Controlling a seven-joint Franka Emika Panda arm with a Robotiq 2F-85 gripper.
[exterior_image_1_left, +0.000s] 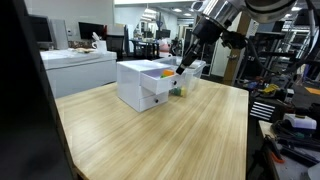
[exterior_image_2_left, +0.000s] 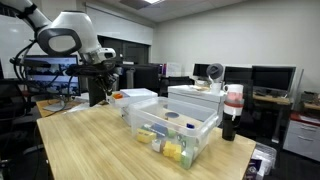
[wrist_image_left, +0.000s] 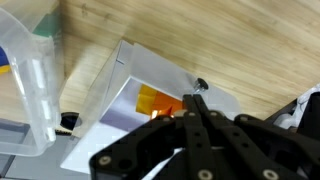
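Wrist view: the tool (wrist_image_left: 192, 103) enters from the lower centre of the frame, its two dark fingers (wrist_image_left: 200, 135) drawn together with no gap showing between them. An orange block (wrist_image_left: 152, 98) lies immediately to the upper left of the fingertips, inside the open white drawer (wrist_image_left: 150, 70). The tips are at the drawer's front edge, beside its knob, and neither pinch the block nor rest against it. A clear plastic bin (wrist_image_left: 25, 80) fills the left edge of the frame, just beside the drawer.

Exterior views: the white drawer unit (exterior_image_1_left: 135, 85) stands at the back of the wooden counter (exterior_image_1_left: 150, 140), its drawer pulled out towards the right of the frame. The tool (exterior_image_1_left: 183, 68) hangs over the drawer's far right end, and the orange block (exterior_image_1_left: 169, 72) shows as a small bright patch just to its left. In an exterior view the tool (exterior_image_2_left: 104, 93) sits left of centre, the orange block (exterior_image_2_left: 118, 96) beside it on the right, and the clear plastic bin (exterior_image_2_left: 185, 140) occupies the lower centre, holding assorted small items. A dark bottle (exterior_image_2_left: 232, 112) stands to the right of the bin.
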